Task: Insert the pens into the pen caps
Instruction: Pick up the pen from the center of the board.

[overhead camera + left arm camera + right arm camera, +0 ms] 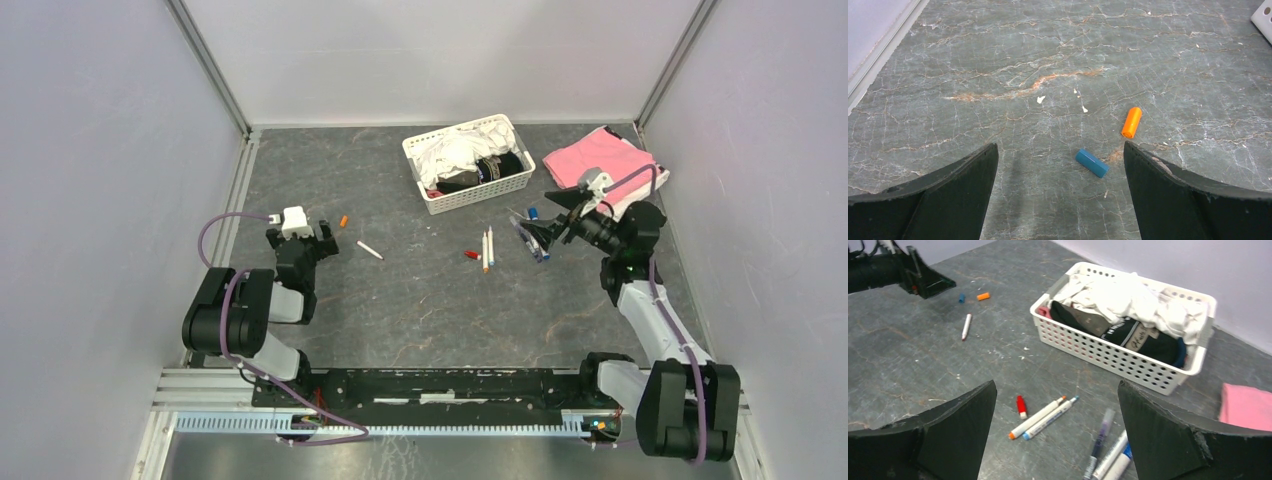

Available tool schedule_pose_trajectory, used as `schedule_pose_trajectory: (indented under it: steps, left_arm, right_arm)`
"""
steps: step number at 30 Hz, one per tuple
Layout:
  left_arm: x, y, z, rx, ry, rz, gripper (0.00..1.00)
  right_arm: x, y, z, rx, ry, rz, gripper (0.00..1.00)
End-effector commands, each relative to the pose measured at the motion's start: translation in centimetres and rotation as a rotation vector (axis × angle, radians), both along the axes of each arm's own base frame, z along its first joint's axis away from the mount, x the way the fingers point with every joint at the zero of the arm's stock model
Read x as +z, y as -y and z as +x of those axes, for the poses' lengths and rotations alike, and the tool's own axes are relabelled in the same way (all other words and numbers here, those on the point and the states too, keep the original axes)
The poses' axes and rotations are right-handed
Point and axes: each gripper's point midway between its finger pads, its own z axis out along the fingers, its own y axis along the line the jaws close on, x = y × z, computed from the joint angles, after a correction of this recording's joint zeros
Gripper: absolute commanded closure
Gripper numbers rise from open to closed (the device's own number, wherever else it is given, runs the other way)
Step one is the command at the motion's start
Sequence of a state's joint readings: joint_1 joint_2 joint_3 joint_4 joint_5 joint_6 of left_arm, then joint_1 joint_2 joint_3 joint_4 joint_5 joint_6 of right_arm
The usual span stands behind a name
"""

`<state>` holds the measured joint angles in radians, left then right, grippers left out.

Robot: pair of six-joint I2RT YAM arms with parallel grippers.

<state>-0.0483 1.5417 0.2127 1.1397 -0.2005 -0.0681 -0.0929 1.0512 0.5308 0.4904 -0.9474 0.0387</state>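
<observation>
- At the left of the tabletop: left tool, released, jaws spread wide, nothing held, hung low over the surface.
- Between its fingers, nearer the right one: blue cap, laid on its side. Just beyond it and apart from it: orange cap, also on its side.
- Caps, handling (judged): light, rigid, smooth plastic. Being round, they are liable to roll or be squeezed out of a pinch. They are best taken across the closed end, so that the open mouth is left clear for the pen.
- Toward the middle: lone pen, white barrel, red end, laid flat, well apart from the other pens.
- At the right: right tool, likewise released, jaws wide, nothing between them, held above the surface.
- Beneath it: dark-barrelled pen and pale pens with blue on them, close together and cut off by the frame edge. Their number cannot be told.
- Just beside these: orange-tipped pen and blue-tipped pen, laid parallel, touching or nearly so. Red cap is near them, apart.
- Pens, handling (judged): light, stiff, slim and slippery. They are best gripped at mid-barrel across the length, with the tip left free. With the paired ones, both may be caught at once unless they are first parted.
- Behind: white basket filled with cloth, and pink cloth at the far right. Neither is wanted for the task.
</observation>
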Motion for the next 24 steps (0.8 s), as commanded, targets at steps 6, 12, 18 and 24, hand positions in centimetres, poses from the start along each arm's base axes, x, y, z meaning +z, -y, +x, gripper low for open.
schedule_pose_trajectory:
  steps: [6,12,18,24]
  left_arm:
    - [2.3,-0.1,0.9,0.004,0.083,0.020,0.00]
    - [2.4,0.0,0.9,0.004,0.084,0.019,0.00]
    - [2.3,-0.1,0.9,0.004,0.083,0.019,0.00]
    - [2.3,0.0,0.9,0.003,0.083,0.019,0.00]
  right_arm:
    - [1.9,-3.0,-1.0,0.140,0.074,-0.057,0.02]
    - [1.6,-5.7,-3.9,0.383,0.094,-0.107,0.02]
    - [2.8,-7.1,-4.9,0.429,0.123,-0.095,0.02]
    - [4.8,-7.4,-5.6,0.415,0.101,0.009,0.02]
